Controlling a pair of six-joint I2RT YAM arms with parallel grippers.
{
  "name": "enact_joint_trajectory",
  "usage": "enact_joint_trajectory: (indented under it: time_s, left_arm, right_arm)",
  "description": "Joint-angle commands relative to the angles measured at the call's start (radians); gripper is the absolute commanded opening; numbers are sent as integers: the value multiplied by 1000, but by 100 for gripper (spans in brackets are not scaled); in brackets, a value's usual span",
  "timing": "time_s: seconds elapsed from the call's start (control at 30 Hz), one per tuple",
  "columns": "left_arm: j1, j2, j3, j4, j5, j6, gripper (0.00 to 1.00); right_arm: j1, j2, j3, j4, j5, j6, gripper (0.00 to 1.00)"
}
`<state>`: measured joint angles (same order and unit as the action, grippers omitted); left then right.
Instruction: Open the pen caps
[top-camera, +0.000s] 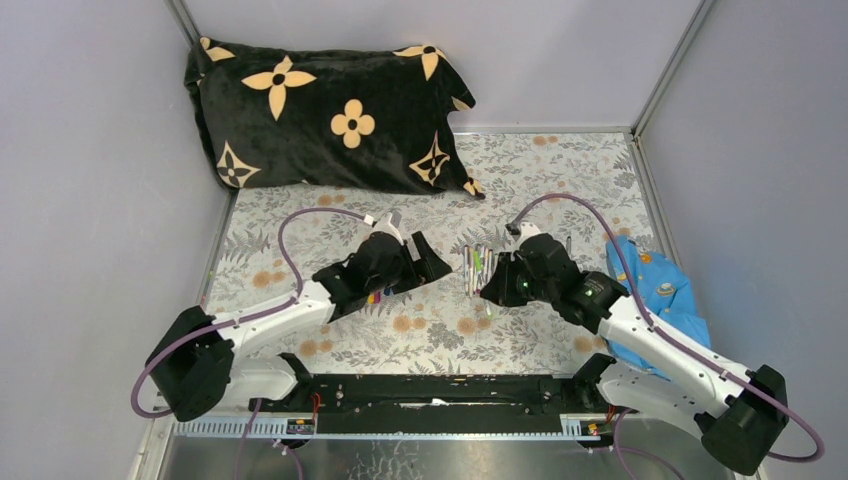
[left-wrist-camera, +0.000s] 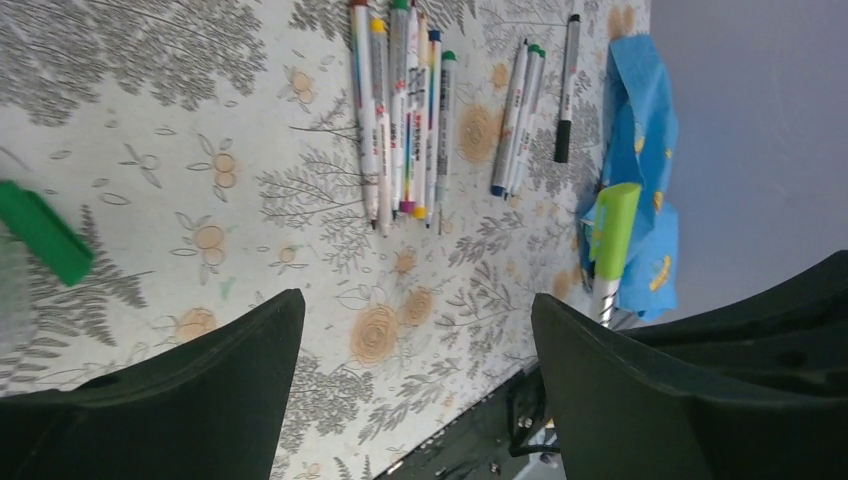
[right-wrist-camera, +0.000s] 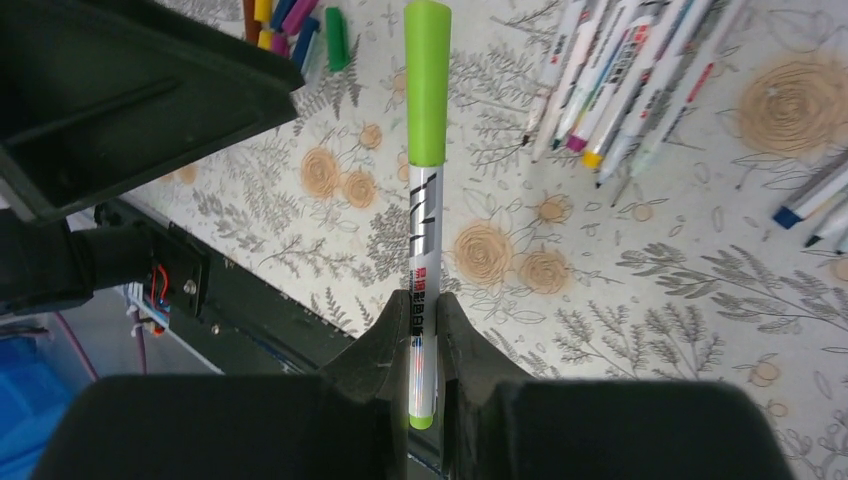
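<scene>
Lime-green cap (right-wrist-camera: 427, 85) sits on the pen (right-wrist-camera: 424, 270), which the right gripper (right-wrist-camera: 424, 330) clenches by the barrel, between the two arms. The left gripper (left-wrist-camera: 415, 330) gapes wide, grasping nothing. I'd have it square up on the cap alone, pinch, then pull straight along the barrel, away from the loose caps (right-wrist-camera: 285, 20) on the left.

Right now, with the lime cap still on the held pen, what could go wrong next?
1. The right end effector pinches the pen only near its tail, so pulling the lime cap may tilt or slip it.
2. The left end effector stands wide open with the cap outside its jaws; closing there would miss.
3. A dropped pen could scatter the loose pens nearby.
</scene>
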<state>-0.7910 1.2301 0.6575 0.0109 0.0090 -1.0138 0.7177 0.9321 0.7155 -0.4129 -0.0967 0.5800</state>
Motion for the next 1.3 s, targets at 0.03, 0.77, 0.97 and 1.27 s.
enact_joint_trajectory:
  time_s: [0.03, 0.77, 0.97, 1.27]
  left_arm:
    - [12, 49, 38, 141, 110, -87, 90]
    - [15, 149, -1, 315, 195, -207, 62]
    - [16, 157, 1, 317, 211, -213, 58]
    - [18, 159, -15, 336, 226, -225, 41]
  right_arm:
    - [75, 5, -15, 63, -14, 31, 0]
    - [222, 148, -25, 225, 49, 67, 0]
    - [226, 143, -20, 232, 65, 66, 0]
    - [227, 142, -14, 231, 78, 70, 0]
